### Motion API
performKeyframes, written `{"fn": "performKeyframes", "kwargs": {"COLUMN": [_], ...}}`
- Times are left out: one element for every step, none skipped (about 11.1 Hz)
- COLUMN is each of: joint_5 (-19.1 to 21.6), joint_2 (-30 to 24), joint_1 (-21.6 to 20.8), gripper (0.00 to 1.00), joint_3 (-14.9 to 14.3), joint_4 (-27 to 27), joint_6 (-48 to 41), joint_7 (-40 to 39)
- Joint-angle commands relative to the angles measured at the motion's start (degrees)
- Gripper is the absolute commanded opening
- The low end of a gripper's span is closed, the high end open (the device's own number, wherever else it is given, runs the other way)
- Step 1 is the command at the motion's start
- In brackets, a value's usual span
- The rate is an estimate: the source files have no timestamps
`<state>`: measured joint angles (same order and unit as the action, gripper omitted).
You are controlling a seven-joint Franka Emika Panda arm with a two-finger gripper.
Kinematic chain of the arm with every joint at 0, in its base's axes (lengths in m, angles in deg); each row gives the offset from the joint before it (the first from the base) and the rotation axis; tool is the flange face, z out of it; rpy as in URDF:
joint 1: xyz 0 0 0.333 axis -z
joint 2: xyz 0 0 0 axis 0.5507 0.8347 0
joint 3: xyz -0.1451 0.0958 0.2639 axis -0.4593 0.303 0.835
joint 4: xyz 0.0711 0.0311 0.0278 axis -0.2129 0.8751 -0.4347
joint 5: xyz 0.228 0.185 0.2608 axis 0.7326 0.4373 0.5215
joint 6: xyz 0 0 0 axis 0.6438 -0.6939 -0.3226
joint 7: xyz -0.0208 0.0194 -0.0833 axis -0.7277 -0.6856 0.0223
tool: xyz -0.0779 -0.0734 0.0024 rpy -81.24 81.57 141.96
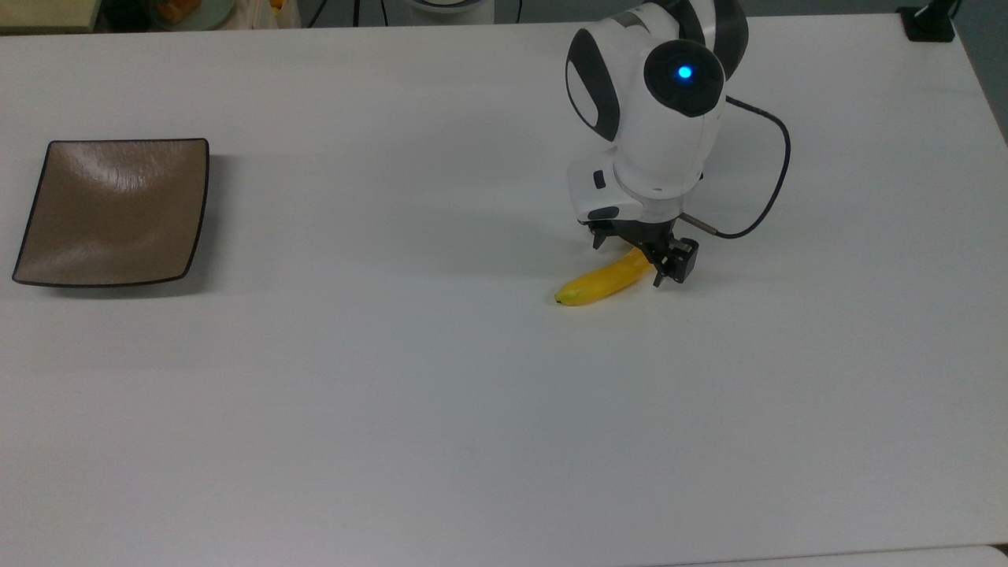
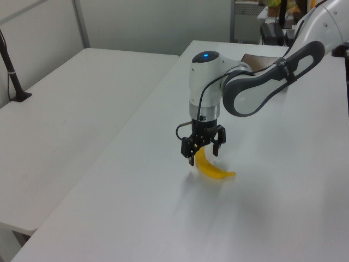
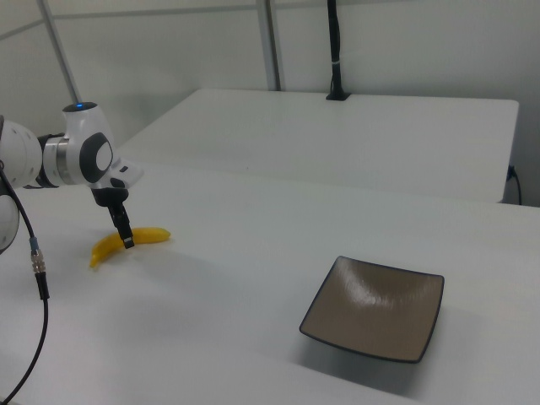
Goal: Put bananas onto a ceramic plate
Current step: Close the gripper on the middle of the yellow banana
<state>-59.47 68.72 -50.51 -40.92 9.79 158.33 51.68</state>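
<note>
A yellow banana (image 1: 600,282) lies on the white table, right of centre in the top view, greenish tip toward the top view's left. My gripper (image 1: 634,255) is down over its stem half, open, with one finger on each side of the fruit; the stem end is hidden under the hand. The left view shows the gripper (image 2: 203,155) straddling the banana (image 2: 217,172) close to the tabletop. In the right view the gripper (image 3: 124,233) stands over the banana (image 3: 153,235). The square brown ceramic plate (image 1: 110,211) sits empty far off at the top view's left, also plate (image 3: 375,309).
A black cable (image 1: 776,177) loops off the wrist toward the top view's right. Behind the arm in the left view a corner of the plate (image 2: 260,59) peeks out. A second white table (image 2: 71,103) with a black post (image 2: 12,73) stands at the left view's left.
</note>
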Motion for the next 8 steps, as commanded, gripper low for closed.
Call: {"fn": "performKeyframes", "kwargs": {"joint_5": [-1.46, -1.46, -1.38, -1.37, -1.37, -1.37, -1.64, -1.99], "joint_2": [0.43, 0.43, 0.43, 0.43, 0.43, 0.35, 0.43, 0.35], "joint_1": [-0.40, -0.40, -0.40, -0.31, -0.31, -0.31, -0.31, -0.31], "gripper": [0.81, 0.71, 0.60, 0.50, 0.40, 0.29, 0.21, 0.09], "joint_3": [-0.10, -0.10, -0.10, -0.10, 0.08, -0.10, -0.10, -0.10], "joint_4": [-0.54, -0.54, -0.54, -0.54, -0.54, -0.54, -0.54, -0.54], "joint_6": [1.08, 1.00, 1.08, 1.08, 1.08, 1.08, 1.08, 1.08], "joint_7": [0.94, 0.85, 0.85, 0.76, 0.67, 0.67, 0.67, 0.67]}}
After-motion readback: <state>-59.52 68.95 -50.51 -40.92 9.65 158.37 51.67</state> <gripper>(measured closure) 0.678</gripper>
